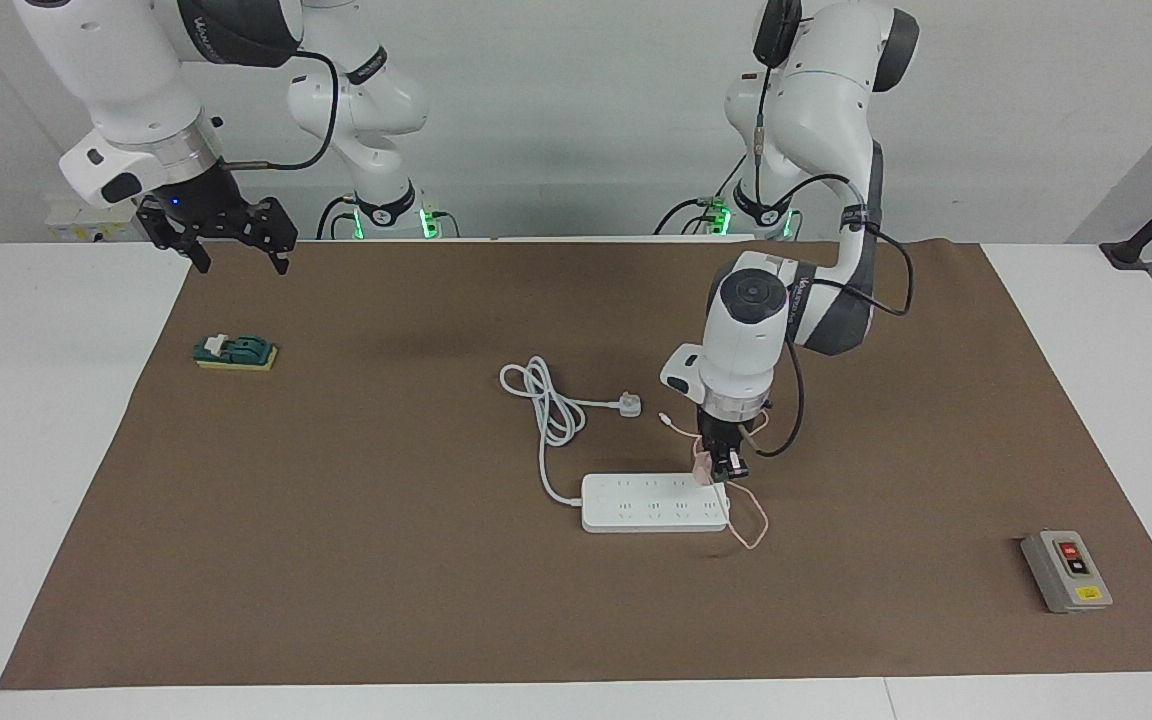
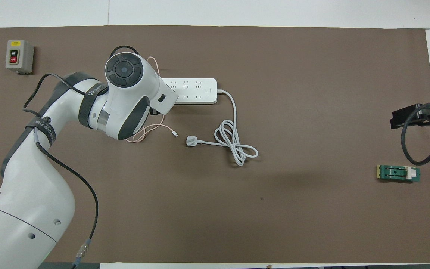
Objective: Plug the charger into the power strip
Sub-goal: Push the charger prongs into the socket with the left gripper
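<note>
**Charger held over the strip's end socket**

At the middle of the brown mat (image 1: pixel 336 560), one power strip (image 1: pixel 651 503) lies flat, its long axis running from one arm's end of the table to the other, sockets facing up in two rows. Its thick white cord (image 1: pixel 548 410) leaves the end toward the right arm and loops toward the robots, ending in one white three-pin plug (image 1: pixel 627 405). The left gripper (image 1: pixel 721 470) points straight down over the strip's end toward the left arm, at about three o'clock on the strip in the facing view, fingers pinching the single pink charger (image 1: pixel 702 468). The cube sits at the strip's top face; whether its pins are in a socket cannot be told. Its thin pink cable (image 1: pixel 751 525) loops off the strip's end at about four o'clock. The right gripper (image 1: pixel 233 245) waits in the air, fingers spread, over the middle of the mat's edge at the right arm's end. One green block (image 1: pixel 235 352) lies under it, nearer the mat's middle. One grey switch box (image 1: pixel 1066 571) lies at the left arm's end.
</note>
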Available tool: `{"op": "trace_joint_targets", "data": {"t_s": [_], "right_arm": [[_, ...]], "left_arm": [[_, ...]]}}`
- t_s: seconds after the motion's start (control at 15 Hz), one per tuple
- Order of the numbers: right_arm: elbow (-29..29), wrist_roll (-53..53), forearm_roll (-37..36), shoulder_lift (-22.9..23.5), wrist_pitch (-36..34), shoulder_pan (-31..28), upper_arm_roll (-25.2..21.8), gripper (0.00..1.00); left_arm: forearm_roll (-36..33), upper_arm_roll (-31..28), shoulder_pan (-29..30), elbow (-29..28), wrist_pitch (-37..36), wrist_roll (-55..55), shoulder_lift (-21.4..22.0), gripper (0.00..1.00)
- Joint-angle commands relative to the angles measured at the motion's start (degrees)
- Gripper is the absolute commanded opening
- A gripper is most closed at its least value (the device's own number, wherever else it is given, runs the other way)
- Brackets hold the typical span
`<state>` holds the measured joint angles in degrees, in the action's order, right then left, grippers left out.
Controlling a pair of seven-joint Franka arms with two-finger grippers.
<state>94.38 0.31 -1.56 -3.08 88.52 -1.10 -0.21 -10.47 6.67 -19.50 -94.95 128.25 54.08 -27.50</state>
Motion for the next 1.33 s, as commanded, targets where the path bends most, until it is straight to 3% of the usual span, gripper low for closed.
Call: {"op": "trace_joint_targets", "data": {"t_s": [0.0,0.6,1.27], "right_arm": [[0.54,-1.11,-0.28,-0.96,-0.55,-0.31,0.21,1.0],[0.81,-1.28,-0.28,-1.05,-0.55,-0.22,0.56,1.0],[0.81,-1.45,-0.2,-1.13,-2.22,-0.57,1.27,1.0]], "left_arm": [[-1.13,-0.87,-0.89,-2.87,-0.28,-1.43,0.96,0.0],[-1.3,-1.04,-0.8,-3.4,-0.28,-1.61,1.14,0.0],[-2.18,-1.13,-0.8,-4.1,6.4,-3.8,0.43,0.0]]}}
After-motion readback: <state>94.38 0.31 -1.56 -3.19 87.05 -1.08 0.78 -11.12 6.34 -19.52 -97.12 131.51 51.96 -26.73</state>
